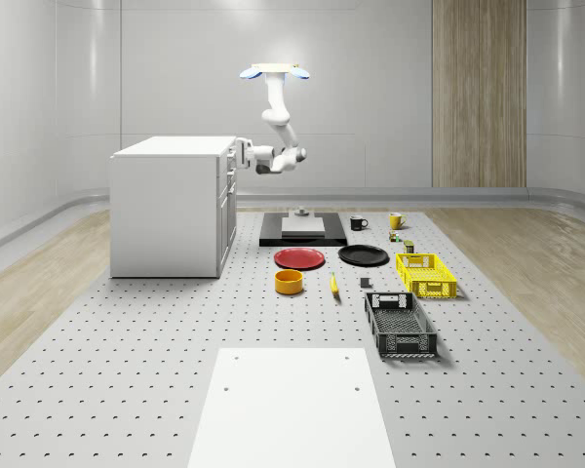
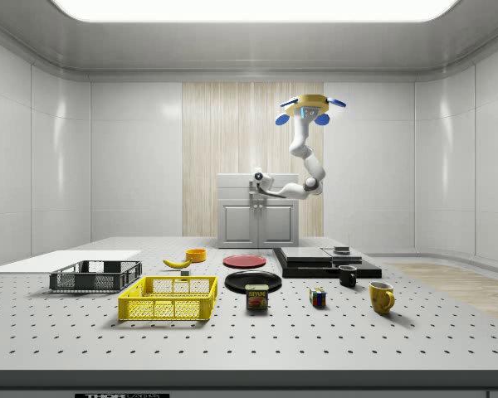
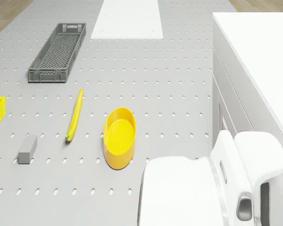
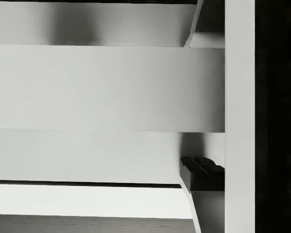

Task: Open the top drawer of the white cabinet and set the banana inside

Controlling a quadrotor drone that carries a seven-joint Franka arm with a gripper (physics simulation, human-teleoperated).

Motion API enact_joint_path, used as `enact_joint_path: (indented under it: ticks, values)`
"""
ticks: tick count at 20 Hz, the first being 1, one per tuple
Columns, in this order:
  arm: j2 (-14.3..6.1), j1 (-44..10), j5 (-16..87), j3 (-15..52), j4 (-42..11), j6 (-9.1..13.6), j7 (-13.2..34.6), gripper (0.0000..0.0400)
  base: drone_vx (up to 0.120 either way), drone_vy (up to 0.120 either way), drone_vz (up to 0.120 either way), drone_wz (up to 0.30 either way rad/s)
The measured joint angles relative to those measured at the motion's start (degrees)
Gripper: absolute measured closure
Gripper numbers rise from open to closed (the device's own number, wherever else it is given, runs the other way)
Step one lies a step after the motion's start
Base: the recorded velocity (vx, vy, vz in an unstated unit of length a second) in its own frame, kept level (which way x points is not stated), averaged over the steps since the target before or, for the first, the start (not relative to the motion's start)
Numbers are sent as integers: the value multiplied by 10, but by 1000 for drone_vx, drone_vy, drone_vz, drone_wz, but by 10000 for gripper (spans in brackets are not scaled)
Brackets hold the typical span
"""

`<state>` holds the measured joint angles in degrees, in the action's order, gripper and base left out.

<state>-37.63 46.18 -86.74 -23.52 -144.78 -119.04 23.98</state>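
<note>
The drone (image 1: pixel 274 70) is seen hovering beside the white cabinet (image 1: pixel 171 205), its jaws held at the top drawer (image 1: pixel 230 159), apparently closed on the handle, with the banana (image 1: pixel 334 285) lying on the counter (image 1: pixel 127 331) at the orange bowl's (image 1: pixel 290 282) three o'clock in the whole-scene view.

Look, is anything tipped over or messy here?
Nothing stands out. The banana lies flat on the table beside the upright yellow bowl, while the drone hovers beside the white cabinet.

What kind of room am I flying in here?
Likely a simulated robotics test lab: a perforated grey workbench floor, plain panelled walls, and staged props such as a white cabinet, crates and a banana.
</note>
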Motion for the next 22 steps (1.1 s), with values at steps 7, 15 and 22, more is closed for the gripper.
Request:
enact_joint_path:
  ticks: [7,15,22]
  values:
    - [-15,-33,14,17,-7,9,8,247,0,0,0,0]
    - [-32,-67,41,3,-21,40,-3,271,0,0,0,0]
    - [-45,-91,73,-13,-25,68,13,255,0,0,0,0]
